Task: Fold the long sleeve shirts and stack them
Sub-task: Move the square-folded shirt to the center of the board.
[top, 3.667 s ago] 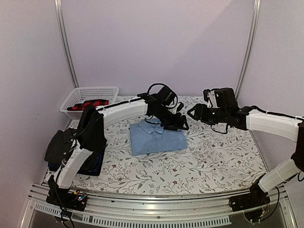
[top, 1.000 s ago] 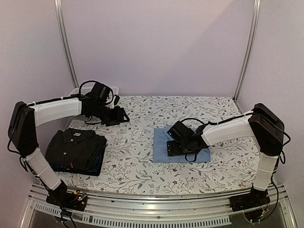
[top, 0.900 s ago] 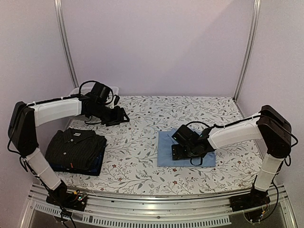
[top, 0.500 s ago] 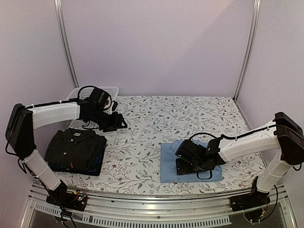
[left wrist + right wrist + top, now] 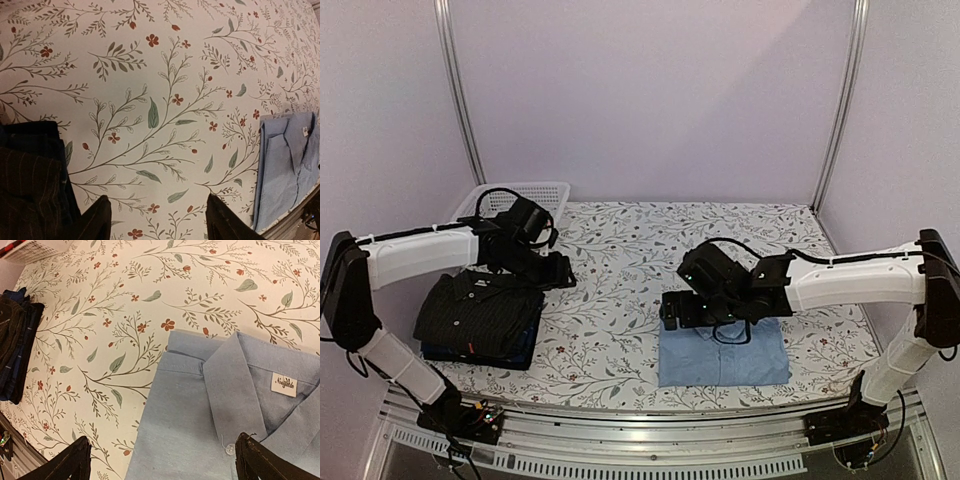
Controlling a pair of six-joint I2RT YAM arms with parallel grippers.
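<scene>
The light blue shirt lies folded near the table's front edge, collar toward the back, and shows in both wrist views. My right gripper hangs open above the shirt's collar end, nothing between its fingers. At the left, the black pinstriped shirt lies folded on the dark navy shirt. My left gripper hovers open over bare cloth just right of that stack, holding nothing.
A white lattice basket stands at the back left corner with red-and-black checked cloth inside. The floral tablecloth covers the table. A metal rail runs along the near edge.
The blue shirt has slid toward the near edge under my right gripper, which has since lifted off to its collar end. My left gripper has drifted nearer the stack.
</scene>
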